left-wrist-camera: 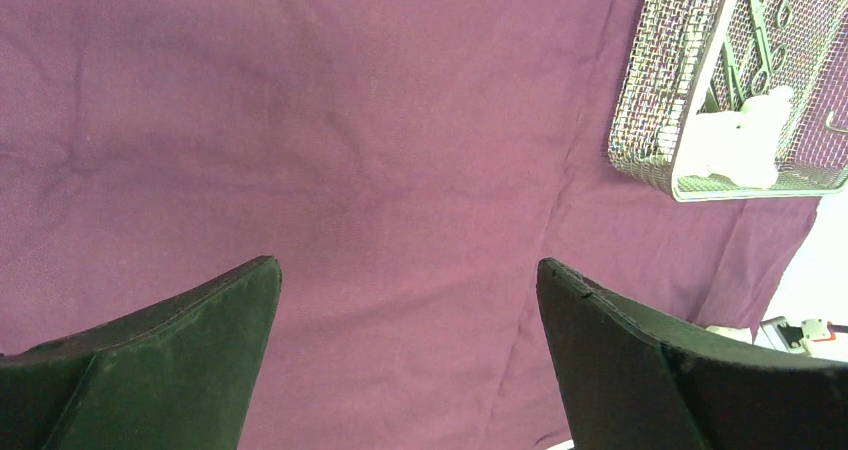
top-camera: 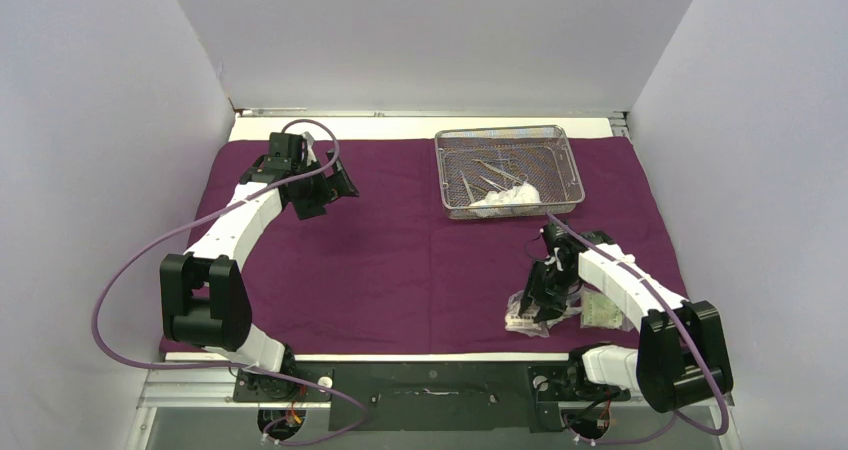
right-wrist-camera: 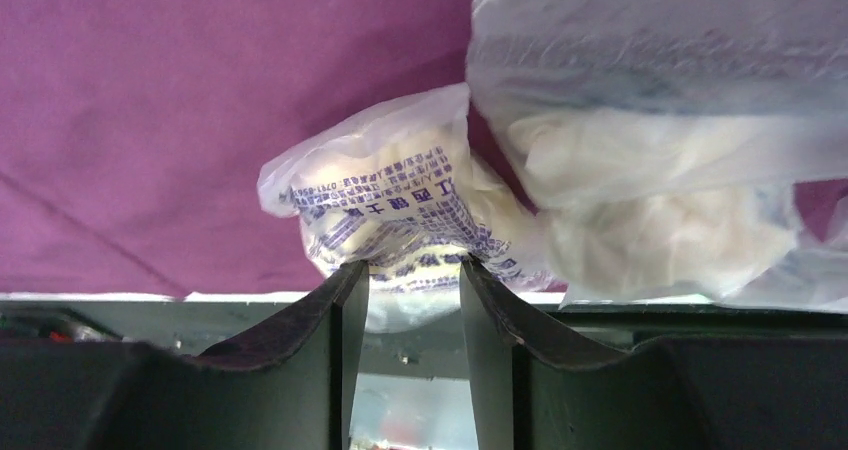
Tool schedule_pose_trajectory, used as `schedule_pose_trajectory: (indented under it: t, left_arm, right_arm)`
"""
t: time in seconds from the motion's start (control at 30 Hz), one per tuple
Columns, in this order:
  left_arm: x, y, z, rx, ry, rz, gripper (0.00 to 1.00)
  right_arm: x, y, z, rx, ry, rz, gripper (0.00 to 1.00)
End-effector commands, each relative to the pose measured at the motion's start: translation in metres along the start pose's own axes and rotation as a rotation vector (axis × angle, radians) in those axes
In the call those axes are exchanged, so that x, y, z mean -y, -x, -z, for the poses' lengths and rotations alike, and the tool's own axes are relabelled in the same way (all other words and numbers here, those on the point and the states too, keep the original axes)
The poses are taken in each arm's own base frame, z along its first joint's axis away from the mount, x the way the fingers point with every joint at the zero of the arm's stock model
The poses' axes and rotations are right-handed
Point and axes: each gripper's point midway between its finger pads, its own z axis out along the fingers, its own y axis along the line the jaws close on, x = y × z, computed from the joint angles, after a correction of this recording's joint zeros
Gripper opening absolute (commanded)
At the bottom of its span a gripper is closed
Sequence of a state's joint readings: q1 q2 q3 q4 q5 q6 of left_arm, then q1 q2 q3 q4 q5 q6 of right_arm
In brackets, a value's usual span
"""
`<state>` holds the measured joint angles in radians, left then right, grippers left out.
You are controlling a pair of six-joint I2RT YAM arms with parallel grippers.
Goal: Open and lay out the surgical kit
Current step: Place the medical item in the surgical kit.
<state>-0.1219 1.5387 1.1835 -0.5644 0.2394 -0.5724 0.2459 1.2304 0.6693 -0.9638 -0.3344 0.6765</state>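
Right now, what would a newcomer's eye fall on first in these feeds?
The large dark purple cloth wrap lies spread flat, the rectangular silver wire-mesh tray at its far right holding steel instruments and white gauze. At the near right edge, the right gripper pinches a blue-printed clear plastic packet; the left gripper hangs open above bare cloth.

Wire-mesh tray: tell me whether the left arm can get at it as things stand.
Probably yes. The left gripper hangs open over bare purple cloth, and only flat cloth lies between it and the wire-mesh tray. The right gripper, pinching a packet, is off that path.
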Motion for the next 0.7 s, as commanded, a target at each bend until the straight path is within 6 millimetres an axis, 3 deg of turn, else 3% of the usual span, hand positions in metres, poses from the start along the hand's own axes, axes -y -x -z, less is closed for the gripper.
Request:
schedule_pose_trajectory:
  t: [0.0, 0.17, 0.37, 0.53, 0.67]
  left_arm:
    - [0.009, 0.014, 0.009, 0.061, -0.025, -0.022, 0.97]
    - [0.007, 0.016, 0.01, 0.068, -0.014, -0.026, 0.97]
    - [0.007, 0.016, 0.009, 0.068, -0.01, -0.027, 0.97]
    - [0.007, 0.015, 0.009, 0.065, -0.012, -0.026, 0.97]
    - [0.007, 0.015, 0.009, 0.065, -0.014, -0.027, 0.98]
  right_arm:
    - [0.011, 0.025, -0.009, 0.12, -0.083, -0.053, 0.37]
    - [0.036, 0.03, -0.012, 0.167, -0.217, -0.106, 0.38]
    - [0.048, 0.049, 0.014, 0.283, -0.325, -0.136, 0.38]
    - [0.027, 0.055, 0.036, 0.313, -0.239, -0.115, 0.39]
    - [-0.01, 0.058, 0.057, 0.319, -0.071, -0.074, 0.41]
